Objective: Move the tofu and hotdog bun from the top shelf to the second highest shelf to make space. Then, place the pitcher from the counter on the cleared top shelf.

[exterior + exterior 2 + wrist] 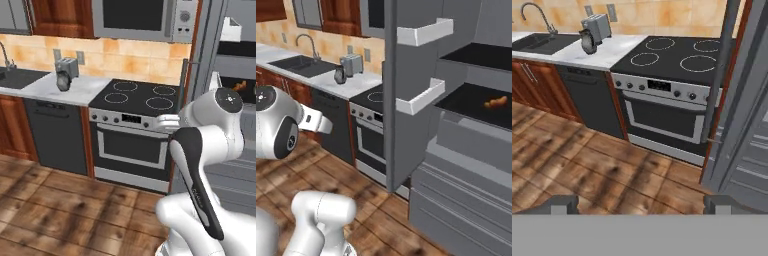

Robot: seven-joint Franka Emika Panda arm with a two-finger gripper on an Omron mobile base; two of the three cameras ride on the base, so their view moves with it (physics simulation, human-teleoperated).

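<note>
Tool [641, 204] (jaws spread wide) holds nothing, above floor [587, 170].

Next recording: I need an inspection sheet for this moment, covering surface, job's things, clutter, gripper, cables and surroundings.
Surface: light grey-white marbled counter over dark reddish wood cabinets.
Job's things: mottled grey pot-bellied pitcher stands on the counter, right in front of the toaster. The small orange-brown hotdog bun lies on the lower black fridge shelf of the two in the right base view. Tofu cannot be made out.
Clutter: boxy silver toaster.
Gripper: two-finger gripper open, holding nothing, looking toward the stove.
Cables: nothing seen.
Surroundings: black stovetop, open grey fridge door, wooden floor.
</note>
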